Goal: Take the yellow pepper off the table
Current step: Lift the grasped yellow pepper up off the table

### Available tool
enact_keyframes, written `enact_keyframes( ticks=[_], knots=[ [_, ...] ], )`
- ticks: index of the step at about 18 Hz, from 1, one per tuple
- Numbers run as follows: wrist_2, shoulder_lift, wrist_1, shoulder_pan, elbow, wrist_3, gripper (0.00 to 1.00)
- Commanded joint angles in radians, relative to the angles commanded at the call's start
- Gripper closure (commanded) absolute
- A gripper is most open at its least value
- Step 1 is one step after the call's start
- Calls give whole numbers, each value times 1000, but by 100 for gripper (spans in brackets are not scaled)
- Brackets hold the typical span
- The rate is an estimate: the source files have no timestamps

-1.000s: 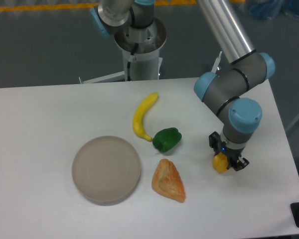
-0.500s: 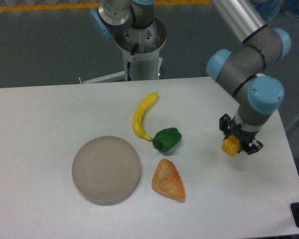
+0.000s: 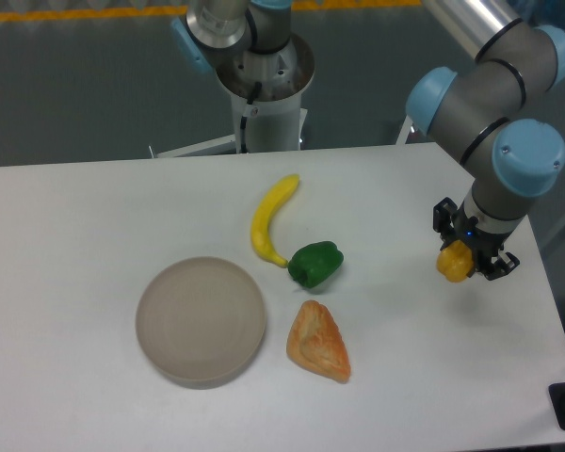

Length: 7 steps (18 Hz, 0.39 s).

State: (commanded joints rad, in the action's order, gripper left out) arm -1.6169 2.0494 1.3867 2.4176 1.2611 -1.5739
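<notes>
Gripper [image 3: 466, 256] and yellow pepper [image 3: 453, 264] higher, rightward

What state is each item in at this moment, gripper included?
gripper: fingers shut on the yellow pepper
yellow pepper: held off the table
banana: lying flat, tip beside the green pepper
green pepper: resting on the table
pastry: lying flat
plate: empty

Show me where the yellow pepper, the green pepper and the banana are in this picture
yellow pepper [image 3: 453, 264], fixed camera view, on its exposed front between the gripper fingers.
green pepper [image 3: 315, 264], fixed camera view, middle of its body.
banana [image 3: 266, 218], fixed camera view, middle of its curve.
</notes>
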Motion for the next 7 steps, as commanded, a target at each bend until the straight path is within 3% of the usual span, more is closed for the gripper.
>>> enact_keyframes(
  ticks=[7],
  knots=[
    [28,6,-6,-23,-8,6,59]
  ],
)
